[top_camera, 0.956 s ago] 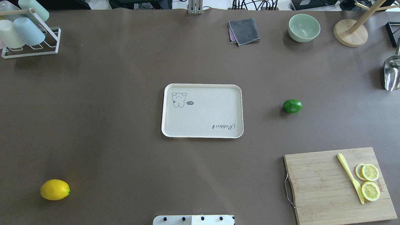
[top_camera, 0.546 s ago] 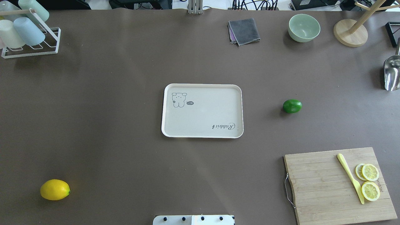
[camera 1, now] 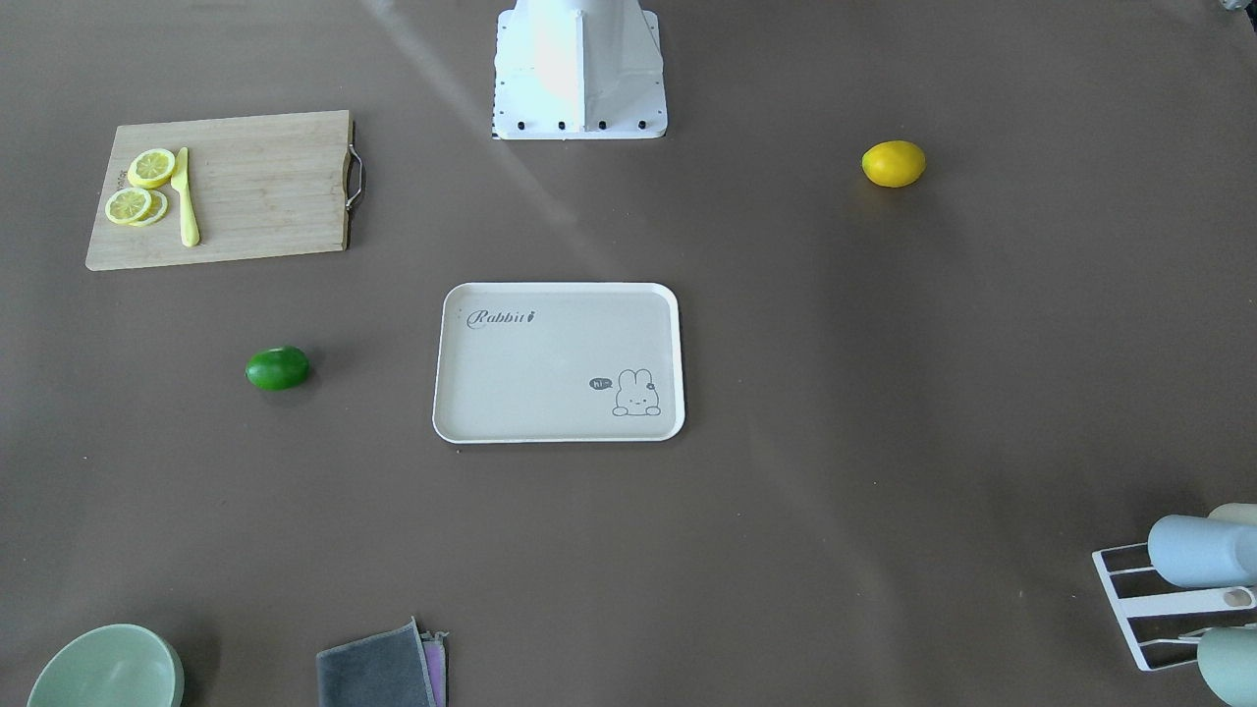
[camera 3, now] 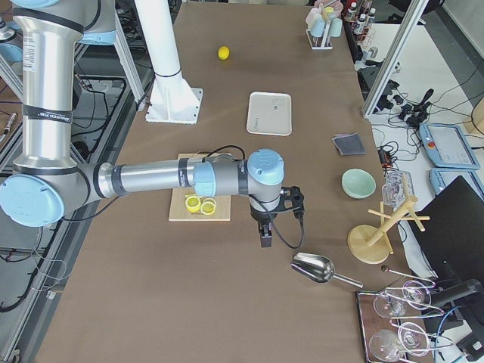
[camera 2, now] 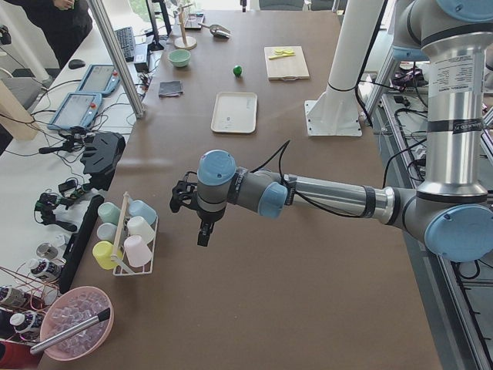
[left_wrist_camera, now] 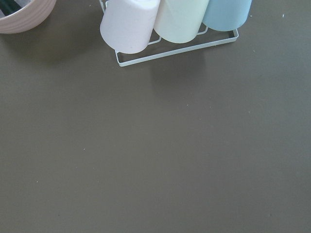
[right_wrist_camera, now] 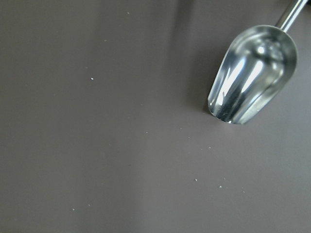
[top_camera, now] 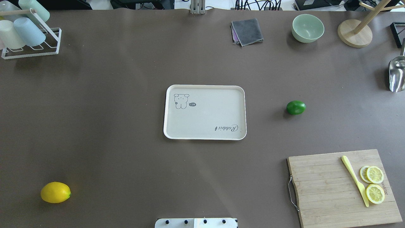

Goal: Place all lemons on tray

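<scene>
The yellow lemon point(top_camera: 55, 192) lies on the brown table at the near left, far from the tray; it also shows in the front view point(camera 1: 894, 163). The green lemon point(top_camera: 295, 107) lies to the right of the tray, apart from it. The cream tray point(top_camera: 205, 114) with the bunny drawing sits at the table's middle with nothing on it. My left gripper point(camera 2: 202, 231) hangs over the table's left end by the cup rack. My right gripper point(camera 3: 265, 234) hangs over the right end near the scoop. I cannot tell whether either is open or shut.
A wooden cutting board point(top_camera: 329, 190) with lemon slices point(top_camera: 375, 183) and a yellow knife lies at the near right. A cup rack point(top_camera: 28, 34) stands far left. A grey cloth point(top_camera: 247, 31), green bowl point(top_camera: 308, 28), wooden stand point(top_camera: 354, 33) and metal scoop point(top_camera: 397, 74) are along the far right.
</scene>
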### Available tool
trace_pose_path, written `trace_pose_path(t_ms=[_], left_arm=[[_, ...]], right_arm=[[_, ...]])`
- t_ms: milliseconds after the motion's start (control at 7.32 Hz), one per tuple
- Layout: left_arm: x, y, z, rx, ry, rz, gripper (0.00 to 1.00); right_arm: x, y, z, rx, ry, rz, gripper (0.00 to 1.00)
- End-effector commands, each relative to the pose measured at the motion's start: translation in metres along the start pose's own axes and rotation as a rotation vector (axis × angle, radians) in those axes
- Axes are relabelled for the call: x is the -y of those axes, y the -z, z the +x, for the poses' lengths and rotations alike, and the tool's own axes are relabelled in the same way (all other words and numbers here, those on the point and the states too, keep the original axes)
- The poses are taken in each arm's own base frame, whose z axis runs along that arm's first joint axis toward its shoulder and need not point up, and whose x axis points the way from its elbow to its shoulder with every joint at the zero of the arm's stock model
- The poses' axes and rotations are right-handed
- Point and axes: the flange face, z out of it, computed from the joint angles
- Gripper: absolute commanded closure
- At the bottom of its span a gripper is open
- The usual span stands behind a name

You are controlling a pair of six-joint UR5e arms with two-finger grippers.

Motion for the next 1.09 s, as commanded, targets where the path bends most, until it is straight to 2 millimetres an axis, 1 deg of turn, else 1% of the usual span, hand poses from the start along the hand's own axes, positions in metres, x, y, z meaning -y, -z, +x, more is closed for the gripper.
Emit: trace_pose_path(t_ms=[0,137,273,410,546,683,820,956], left_arm=[[0.014,-0.018,0.013,-0.024,-0.088,0.034,0.02],[0.009,-0.025,0.019,-0.039,-0.075,0.037,0.02],[0.007,-0.028,0.028,-0.060,0.000,0.051,0.02],[-0.014,-0.040,0.032,-0.084,0.016,0.067,0.02],[-0.023,-0.044,0.043,-0.119,0.083,0.095,0.02],[-0.047,-0.053,0.053,-0.159,0.019,0.118,0.02],[-0.062,-0.065,0.073,-0.199,-0.053,0.113,0.02],[-0.072,-0.071,0.083,-0.225,-0.099,0.113,0.02]], right_arm=[[0.042,-0.011,-0.078,0.106,-0.028,-0.016,0.00],[0.049,-0.016,-0.099,0.123,0.045,0.035,0.00],[0.051,-0.022,-0.123,0.151,-0.071,0.048,0.00],[0.051,-0.031,-0.150,0.173,-0.088,0.102,0.00],[0.051,-0.048,-0.177,0.168,-0.143,0.139,0.00],[0.048,-0.075,-0.216,0.126,-0.149,0.188,0.00],[0.050,-0.098,-0.264,0.113,-0.095,0.224,0.00],[0.049,-0.108,-0.278,0.121,-0.032,0.220,0.00]])
